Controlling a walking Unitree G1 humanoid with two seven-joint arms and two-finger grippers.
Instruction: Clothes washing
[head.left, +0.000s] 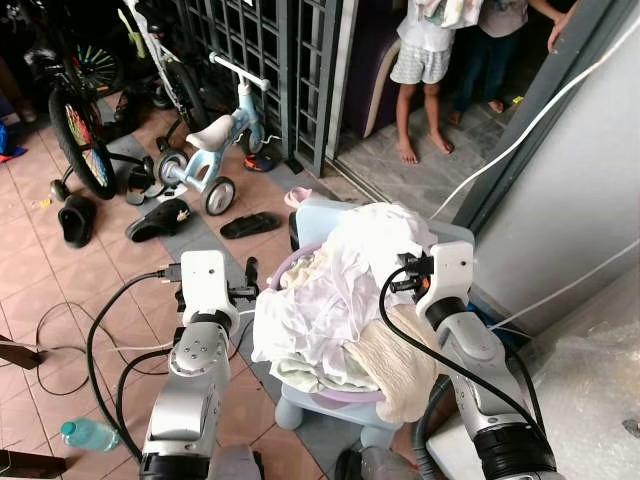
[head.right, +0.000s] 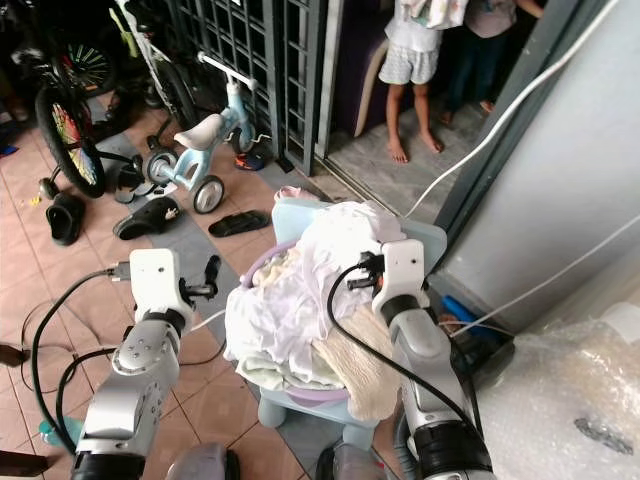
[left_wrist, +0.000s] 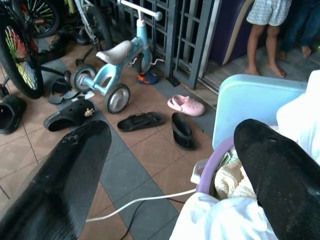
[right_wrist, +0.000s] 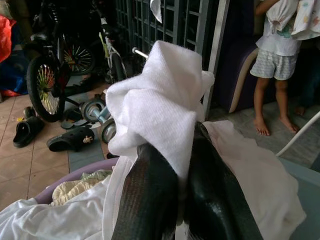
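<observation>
We have our right hand (right_wrist: 167, 200) pressed together on a fold of white cloth (right_wrist: 160, 105), which bunches up above the fingertips in the right wrist view; that fold belongs to the top of the laundry pile (head.left: 330, 300) heaped in the purple basin (head.left: 340, 395). The basin sits on a pale blue child's chair (head.left: 320, 215), directly in front of us and between our two arms. Our right hand is on the pile's right upper edge, so the cloth lies straight under and against it, and the rest of the garment trails leftward and down into the heap. Our left hand (left_wrist: 170, 165) is spread wide and pinches nothing; it hovers just beside the basin's left rim, with one finger (left_wrist: 280, 175) over the white cloth and the other (left_wrist: 60, 180) out over the tiled floor (head.left: 60, 290). A beige towel (head.left: 395, 365) hangs over the basin's near right side, under our right forearm. We judge the lift belongs to the right hand, going upward, since the garment's bulk lies below it, with the left hand close enough to steady the pile.
</observation>
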